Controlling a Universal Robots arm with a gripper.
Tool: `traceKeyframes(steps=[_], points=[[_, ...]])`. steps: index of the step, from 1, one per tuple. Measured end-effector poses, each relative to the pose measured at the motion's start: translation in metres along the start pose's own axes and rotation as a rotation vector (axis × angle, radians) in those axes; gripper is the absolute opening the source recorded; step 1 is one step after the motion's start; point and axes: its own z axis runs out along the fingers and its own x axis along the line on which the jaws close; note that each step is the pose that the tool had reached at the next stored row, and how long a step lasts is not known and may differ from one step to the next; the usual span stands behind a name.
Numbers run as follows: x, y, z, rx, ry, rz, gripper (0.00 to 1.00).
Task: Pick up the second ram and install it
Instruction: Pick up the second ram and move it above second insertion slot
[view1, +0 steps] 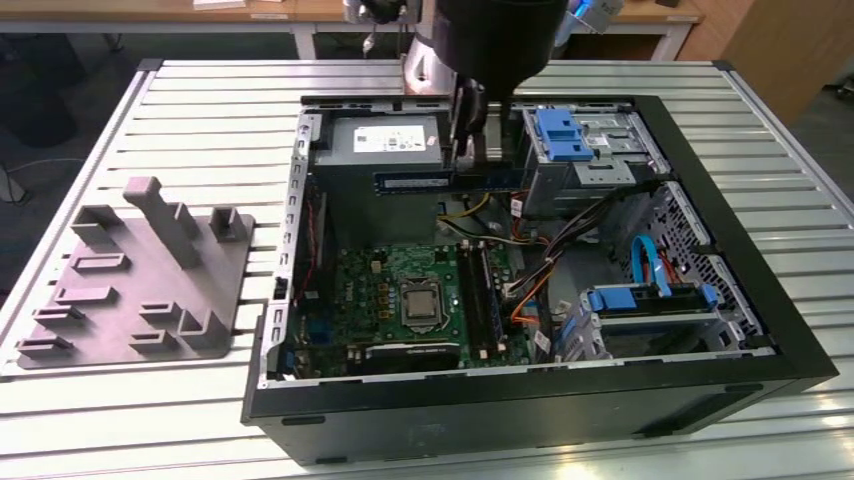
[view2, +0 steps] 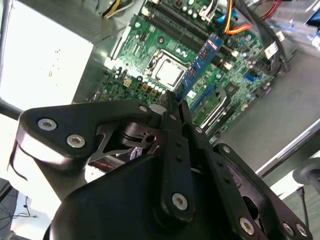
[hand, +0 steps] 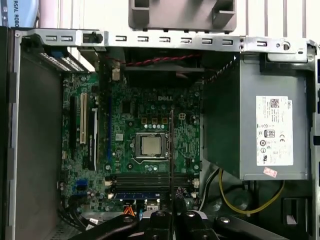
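Exterior view: gripper (view1: 467, 163) jaws clamp the ram (view1: 414, 182) above the case (view1: 534, 410), seemingly mid-carry, unaligned with slots (view1: 481, 295) at three o'clock of processor (view1: 422, 300).

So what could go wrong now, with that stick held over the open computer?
The gripper pinches the second ram above the motherboard; a slip could drop it onto the board. In the exterior view it lies crosswise to the memory slots, so poor alignment might jam it. Loose cables beside the slots could snag.
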Motion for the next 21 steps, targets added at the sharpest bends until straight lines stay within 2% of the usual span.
traceKeyframes(steps=[4,12,21], points=[[0.0000,-0.0050,0.0013,-0.0002,0.0003,0.000,0.14],[0.0010,-0.0057,0.0022,-0.0002,0.0003,-0.001,0.14],[0.0068,-0.0094,0.0173,-0.0022,0.0004,0.000,0.14]])
